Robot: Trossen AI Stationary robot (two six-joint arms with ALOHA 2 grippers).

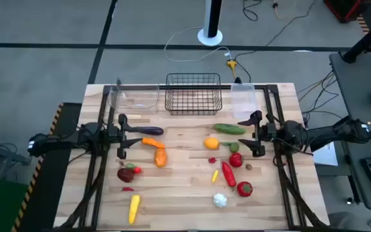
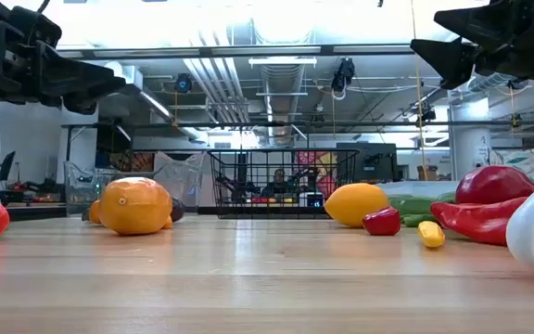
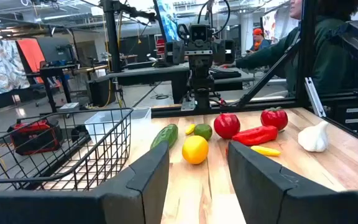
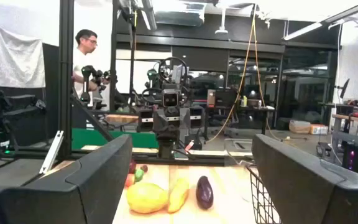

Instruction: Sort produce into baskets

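Note:
The produce lies loose on the wooden table: a purple eggplant (image 1: 151,131), a carrot (image 1: 152,142), a green cucumber (image 1: 229,129), an orange (image 1: 211,143), a red pepper (image 1: 228,175), a tomato (image 1: 244,189), white garlic (image 1: 219,200) and yellow corn (image 1: 134,207). The black wire basket (image 1: 193,93) stands at the far edge between a wide clear bin (image 1: 134,96) and a narrower clear bin (image 1: 243,100). My left gripper (image 1: 125,135) hovers open above the table's left side, just left of the eggplant. My right gripper (image 1: 255,134) hovers open at the right, beside the cucumber.
The arms' dark frames run along the table's left and right sides. A person stands beyond the table's side in the wrist views. Bare wood lies along the near edge and in the middle between the two heaps of produce.

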